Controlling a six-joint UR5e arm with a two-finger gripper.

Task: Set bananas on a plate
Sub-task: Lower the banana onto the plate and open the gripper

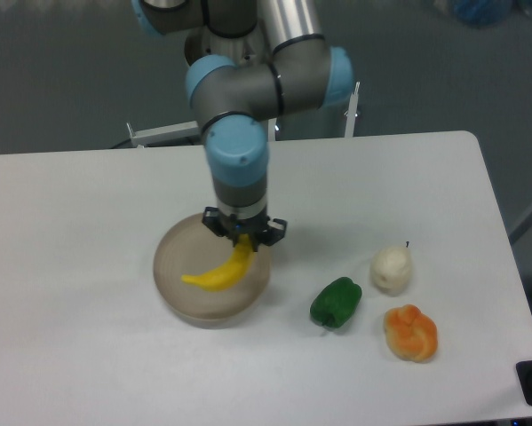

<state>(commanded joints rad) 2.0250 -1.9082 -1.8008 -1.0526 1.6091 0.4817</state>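
We see our gripper [243, 241] with its jaws closed tight on the top end of the banana [219, 271]. The banana hangs over the plate [175, 286], inside its rim. The tabletop [70, 293] left of the plate is bare.

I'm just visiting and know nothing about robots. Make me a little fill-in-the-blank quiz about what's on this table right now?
1. The gripper is holding a yellow ____ by one end.
2. That fruit hangs over the round beige ____.
3. The green pepper lies to the ____ of the plate in the camera's view.
4. The lumpy fruit nearest the table's front right corner is ____ in colour.

Missing words: banana; plate; right; orange
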